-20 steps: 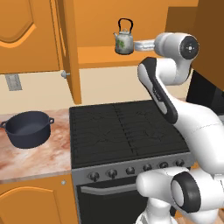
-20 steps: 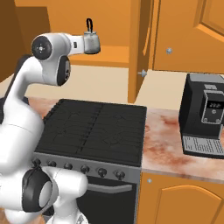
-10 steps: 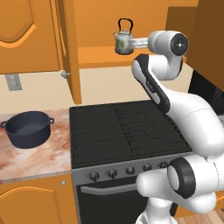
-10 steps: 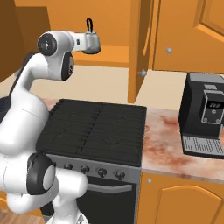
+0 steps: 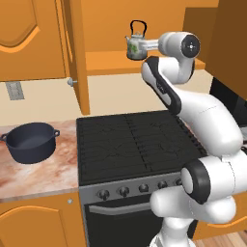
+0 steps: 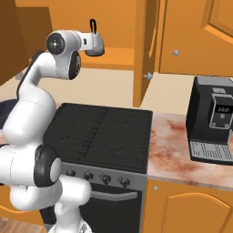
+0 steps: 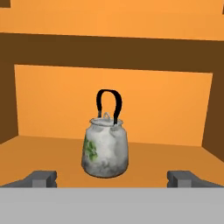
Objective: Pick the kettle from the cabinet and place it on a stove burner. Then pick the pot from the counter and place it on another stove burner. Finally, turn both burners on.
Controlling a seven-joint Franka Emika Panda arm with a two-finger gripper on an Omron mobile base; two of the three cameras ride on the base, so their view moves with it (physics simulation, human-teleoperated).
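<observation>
Jaws are seen spread wide in the hand view, one dark tip at the lower left and one at the lower right, with nothing between them yet; the gripper (image 7: 112,178) is held level in front of the open cabinet (image 7: 112,48). The kettle (image 7: 105,151) stands upright on the cabinet shelf, at about 12 o'clock from the midpoint of the jaws, centred on the gap but beyond the tips, so it is judged not yet enclosed. From the left base view the kettle (image 5: 137,45) appears just beside the end of the arm.

Nothing of the task is judged finished: the kettle is not yet lifted, the pot (image 5: 30,142) sits on the worktop (image 5: 38,176) at 9 o'clock from the burners (image 5: 135,144), which are bare, and the knobs (image 5: 141,187) are yet to be turned.
</observation>
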